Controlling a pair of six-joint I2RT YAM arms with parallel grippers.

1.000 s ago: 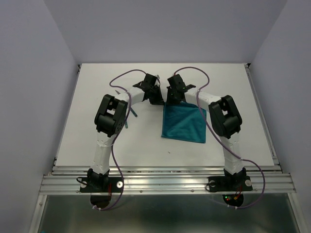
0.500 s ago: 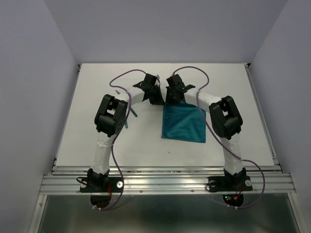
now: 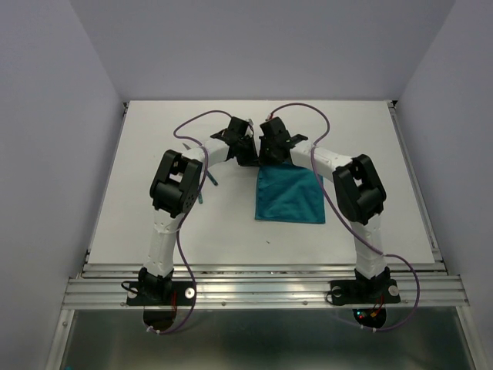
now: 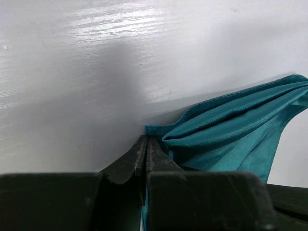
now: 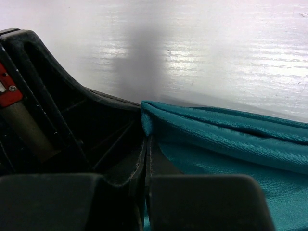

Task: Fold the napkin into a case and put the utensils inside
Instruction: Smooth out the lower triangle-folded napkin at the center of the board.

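Note:
The teal napkin [image 3: 290, 197] lies on the white table [image 3: 154, 223] right of centre, its far edge gathered and lifted. My left gripper [image 3: 249, 157] is shut on the napkin's far left corner, seen in the left wrist view [image 4: 146, 138] with bunched cloth [image 4: 231, 122] to its right. My right gripper [image 3: 269, 156] is shut on the far edge right beside it; in the right wrist view [image 5: 146, 140] the cloth [image 5: 226, 137] folds over the fingertips. The two grippers almost touch. Thin teal utensil handles [image 3: 210, 179] lie left of the napkin, mostly hidden by my left arm.
The left arm's elbow [image 3: 174, 183] hangs over the utensils. The right arm's elbow [image 3: 358, 187] stands at the napkin's right edge. Purple cables loop over the far half of the table. Grey walls close in on the left, right and back.
My right gripper has risen a little beside my left gripper, lifting the napkin's far edge with it. The napkin's far edge is about as wide as before. The left arm has stayed still.

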